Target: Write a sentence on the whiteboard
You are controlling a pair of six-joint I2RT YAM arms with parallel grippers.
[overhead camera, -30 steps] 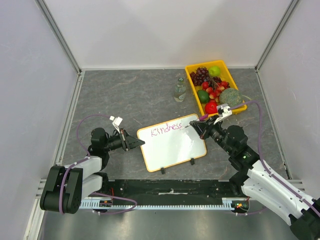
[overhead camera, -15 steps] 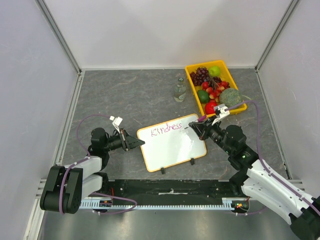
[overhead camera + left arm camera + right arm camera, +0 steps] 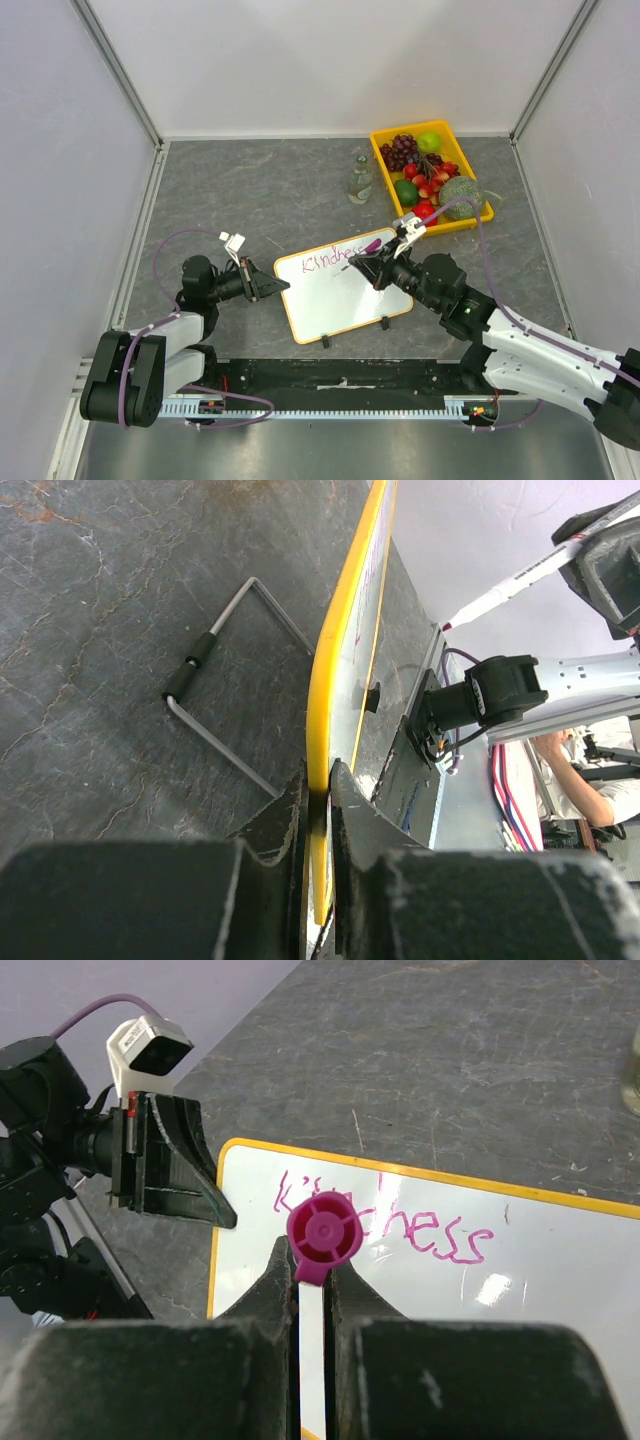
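**Second line pending:** Your right gripper (image 3: 372,264) pinches a magenta-capped marker (image 3: 324,1232) above the whiteboard (image 3: 345,300). The tip hangs just under the sentence (image 3: 333,259), so far the single word "Kindness"; whether it touches the surface cannot be told. Your left gripper (image 3: 318,785) is clamped on the yellow rim (image 3: 322,680) at the whiteboard's left short edge, steadying it on the grey tabletop (image 3: 250,190) between both arms. The whiteboard's long axis runs from that clamp away to the right. The blank strip likely meant for line two lies below the word, toward the two black clips (image 3: 385,322) and left of the tip, nearer the left arm.
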